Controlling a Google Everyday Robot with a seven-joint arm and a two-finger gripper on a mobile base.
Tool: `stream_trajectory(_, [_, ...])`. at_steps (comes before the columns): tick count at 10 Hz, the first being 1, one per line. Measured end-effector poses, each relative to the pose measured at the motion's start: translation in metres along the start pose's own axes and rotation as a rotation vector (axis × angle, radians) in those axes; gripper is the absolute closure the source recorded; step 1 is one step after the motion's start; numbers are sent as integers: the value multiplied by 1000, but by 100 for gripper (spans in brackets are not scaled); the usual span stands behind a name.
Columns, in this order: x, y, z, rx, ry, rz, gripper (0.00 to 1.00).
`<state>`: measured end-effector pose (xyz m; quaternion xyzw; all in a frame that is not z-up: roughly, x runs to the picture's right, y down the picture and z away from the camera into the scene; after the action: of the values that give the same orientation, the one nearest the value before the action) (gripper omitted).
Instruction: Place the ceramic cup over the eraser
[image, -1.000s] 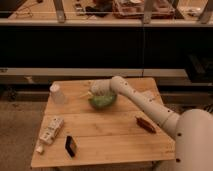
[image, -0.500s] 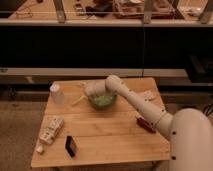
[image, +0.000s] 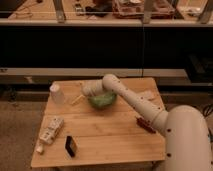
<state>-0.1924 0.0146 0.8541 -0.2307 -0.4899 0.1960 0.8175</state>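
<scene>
Gripper (image: 81, 95), jaws spread, hovers mid-frame between whitish tapered ceramic cup (image: 56, 93) and green bowl (image: 103, 100); flat black eraser (image: 71, 146) lower left.

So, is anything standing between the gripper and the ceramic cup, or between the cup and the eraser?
Nothing visible. The gripper hangs open beside the ceramic cup, with bare table between them. From the cup toward the eraser near the front edge, the pale block lies just beside the straight line, not on it.
</scene>
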Motion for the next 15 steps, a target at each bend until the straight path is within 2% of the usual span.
stream_trajectory(1, [-6, -7, 15, 1, -5, -12, 20])
stream_trajectory(4, [-19, -21, 39, -5, -35, -22, 20])
stream_trajectory(9, [-24, -43, 78, -30, -32, -57, 20])
stream_trajectory(13, [-28, -52, 106, -80, -48, -57, 20])
stream_trajectory(15, [-30, -50, 118, -119, -67, -71, 20])
